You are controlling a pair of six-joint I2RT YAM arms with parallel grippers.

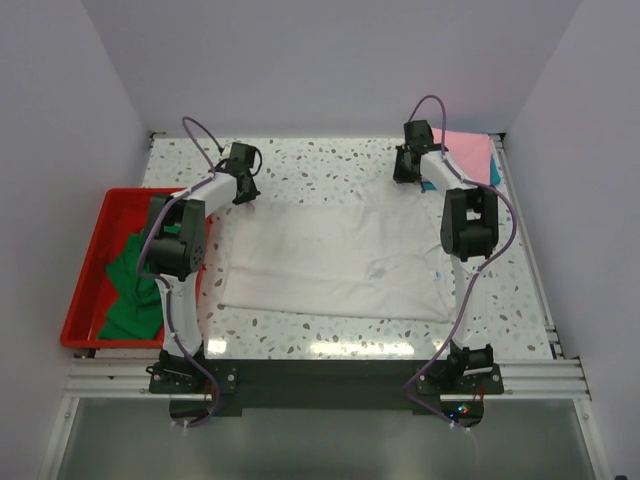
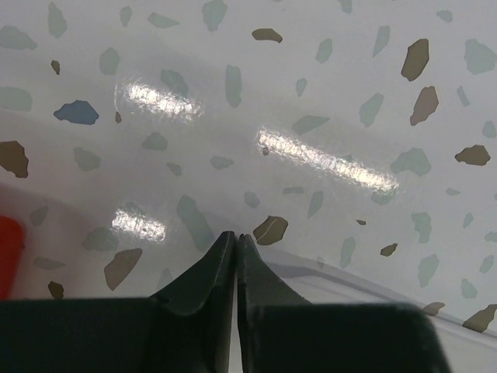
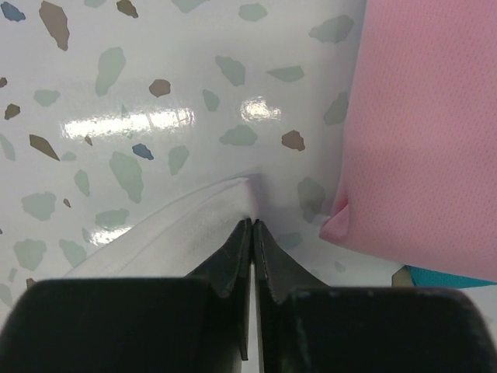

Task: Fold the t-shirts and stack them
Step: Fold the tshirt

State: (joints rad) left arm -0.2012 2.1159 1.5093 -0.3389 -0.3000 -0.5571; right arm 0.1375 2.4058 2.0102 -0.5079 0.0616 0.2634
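A large white t-shirt (image 1: pixel 335 262) lies spread flat in the middle of the table. My left gripper (image 1: pixel 243 192) sits at its far left corner. In the left wrist view the left gripper (image 2: pixel 236 235) is shut, and the shirt's edge (image 2: pixel 365 287) runs in under the fingers. My right gripper (image 1: pixel 404 172) is at the far right corner. In the right wrist view the right gripper (image 3: pixel 253 221) is shut on a raised peak of the white t-shirt (image 3: pixel 178 233). A folded pink t-shirt (image 1: pixel 468 150) lies just right of it, on top of a teal one (image 1: pixel 495 176).
A red plastic tray (image 1: pixel 80 290) stands at the table's left edge with green t-shirts (image 1: pixel 135 285) in it. Its red rim (image 2: pixel 6 249) shows at the left of the left wrist view. The pink t-shirt (image 3: pixel 427 132) lies close beside the right fingers, with teal cloth (image 3: pixel 450 276) under it.
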